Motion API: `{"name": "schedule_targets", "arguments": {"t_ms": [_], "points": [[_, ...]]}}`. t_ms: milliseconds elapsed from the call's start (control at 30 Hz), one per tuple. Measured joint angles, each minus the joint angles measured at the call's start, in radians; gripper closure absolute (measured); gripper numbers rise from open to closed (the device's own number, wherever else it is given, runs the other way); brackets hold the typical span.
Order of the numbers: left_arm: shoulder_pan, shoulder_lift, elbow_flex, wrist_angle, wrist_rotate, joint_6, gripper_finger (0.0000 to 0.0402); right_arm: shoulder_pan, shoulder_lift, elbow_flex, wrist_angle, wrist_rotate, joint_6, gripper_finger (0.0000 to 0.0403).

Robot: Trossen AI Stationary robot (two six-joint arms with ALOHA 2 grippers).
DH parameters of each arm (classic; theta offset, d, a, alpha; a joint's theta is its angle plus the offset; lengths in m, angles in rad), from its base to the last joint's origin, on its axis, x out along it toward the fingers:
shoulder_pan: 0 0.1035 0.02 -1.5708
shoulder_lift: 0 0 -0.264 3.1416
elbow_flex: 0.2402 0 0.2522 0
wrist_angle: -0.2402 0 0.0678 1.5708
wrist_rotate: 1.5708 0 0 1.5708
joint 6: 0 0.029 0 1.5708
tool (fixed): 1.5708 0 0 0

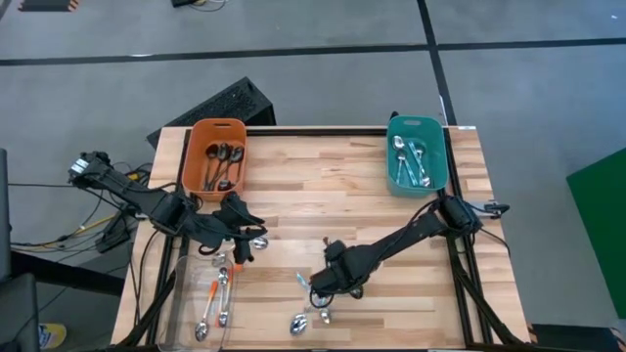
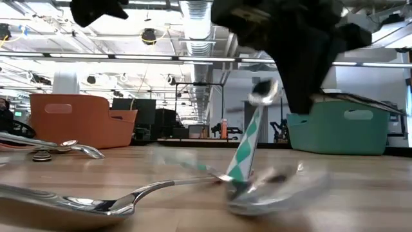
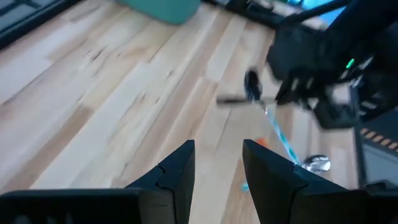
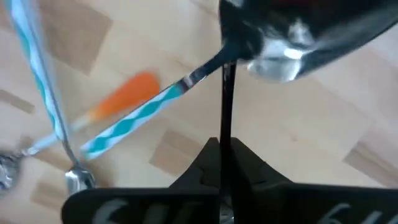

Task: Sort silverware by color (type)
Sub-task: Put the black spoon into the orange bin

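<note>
right gripper point(image 1: 326, 284) fingers apparently pinch a black spoon point(image 2: 248, 151)

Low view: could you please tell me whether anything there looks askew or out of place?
Yes: the blue-striped spoon stands steeply tilted, handle end on the table and bowl up by the right gripper, while a plain spoon nearby lies flat. Whether the jaws hold it is unclear.

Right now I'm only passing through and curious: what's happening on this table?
Two arms are sorting spoons by handle color into bins. The right gripper has shut on a dark spoon over the loose pile at the table's front. The left gripper hangs open near the orange bin of dark spoons. The teal bin holds blue-handled ones.
</note>
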Motion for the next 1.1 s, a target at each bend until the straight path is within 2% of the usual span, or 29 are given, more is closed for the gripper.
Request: {"name": "schedule_targets", "arguments": {"t_ms": [233, 367, 500, 600, 733, 933, 1100], "points": [[0.000, 0.001, 0.000, -0.062, 0.014, 0.063, 0.0280, -0.017, -0.075, 0.036, -0.023, 0.144, 0.023, 0.0383], [0.000, 0.001, 0.000, -0.045, 0.030, 0.068, 0.0280, -0.024, -0.131, 0.050, 0.101, 0.233, -0.052, 0.0383], [-0.010, -0.007, 0.000, -0.088, 0.089, 0.144, 0.0280, -0.034, -0.208, 0.052, 0.299, 0.294, -0.217, 0.0383], [-0.033, -0.036, -0.001, -0.092, 0.076, 0.164, 0.0280, -0.035, -0.258, 0.053, 0.391, 0.358, -0.294, 0.0383], [-0.027, -0.063, -0.002, 0.063, 0.104, 0.300, 0.0280, -0.033, -0.281, 0.053, 0.499, 0.403, -0.463, 0.0383], [0.015, -0.065, -0.002, 0.385, 0.297, 0.404, 0.0280, -0.029, -0.279, 0.053, 0.659, 0.402, -0.625, 0.0383], [0.021, -0.065, -0.002, 0.506, 0.241, 0.420, 0.0280, -0.035, -0.279, 0.053, 0.740, 0.403, -0.724, 0.0383]]}}
